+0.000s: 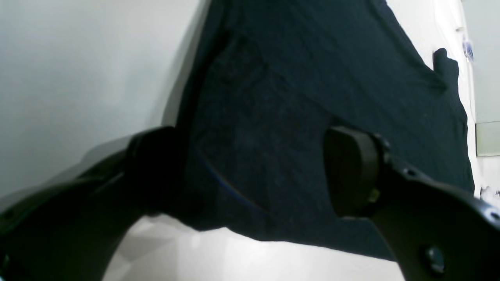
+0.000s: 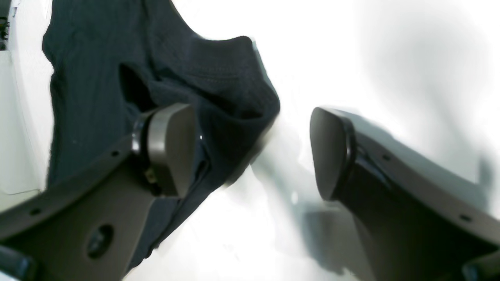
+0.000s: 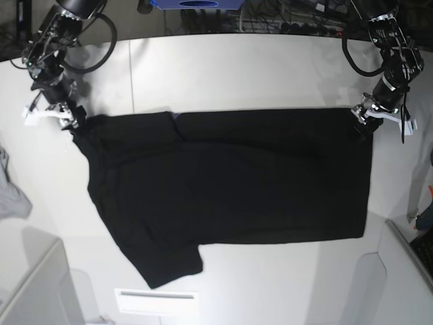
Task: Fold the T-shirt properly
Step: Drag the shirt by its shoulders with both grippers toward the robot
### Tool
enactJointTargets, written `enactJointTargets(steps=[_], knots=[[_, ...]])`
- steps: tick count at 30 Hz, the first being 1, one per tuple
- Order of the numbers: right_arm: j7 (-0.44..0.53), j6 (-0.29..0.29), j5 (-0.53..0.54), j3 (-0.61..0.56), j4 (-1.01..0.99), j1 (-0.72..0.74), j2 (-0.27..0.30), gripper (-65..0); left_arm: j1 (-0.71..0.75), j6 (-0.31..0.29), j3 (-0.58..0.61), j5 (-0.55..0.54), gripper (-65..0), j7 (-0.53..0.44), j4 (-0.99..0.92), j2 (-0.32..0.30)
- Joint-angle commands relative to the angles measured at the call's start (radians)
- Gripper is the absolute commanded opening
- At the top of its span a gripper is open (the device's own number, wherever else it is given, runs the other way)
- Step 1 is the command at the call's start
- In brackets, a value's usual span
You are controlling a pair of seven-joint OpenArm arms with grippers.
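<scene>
Black T-shirt (image 3: 230, 179) flat on table (image 3: 270, 68), long axis left-right

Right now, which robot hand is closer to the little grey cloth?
The right gripper. It sits at the T-shirt's sleeve-end corner, on the same side of the table as the grey cloth. The left gripper is at the T-shirt's opposite corner, far across the table.
</scene>
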Motion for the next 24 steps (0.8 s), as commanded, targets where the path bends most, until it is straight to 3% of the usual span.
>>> enactJointTargets(steps=[1,9,11,13,16,17,24], knots=[[-0.045,-0.012,-0.019,-0.018,-0.005,-0.009,-0.002,-21.8,0.011,0.03,0.003,0.045,-9.5,0.075,-0.01,0.002],[-0.039,-0.012,-0.022,-0.033,-0.071,0.034,0.003,-22.1,0.009,0.031,0.006,0.045,-10.5,0.075,-0.01,0.0],[-0.039,-0.012,-0.022,-0.033,-0.075,0.034,0.003,-27.2,0.009,0.031,0.006,0.045,-18.4,0.075,-0.01,0.0],[-0.039,-0.012,-0.022,-0.032,-0.08,0.034,0.003,-39.0,0.009,0.031,0.006,0.045,-30.8,0.075,-0.012,0.0],[-0.038,-0.012,-0.017,-0.029,-0.112,0.047,0.003,-61.1,0.009,0.031,0.006,0.047,-55.8,0.075,-0.012,0.0],[-0.036,-0.012,-0.017,-0.009,-0.12,0.052,0.003,-65.0,0.009,0.031,0.006,0.051,-64.7,0.075,-0.012,0.0],[-0.058,-0.012,-0.017,0.11,-0.072,0.008,0.003,-65.0,0.04,0.03,0.007,0.197,-65.0,0.079,0.048,0.0]])
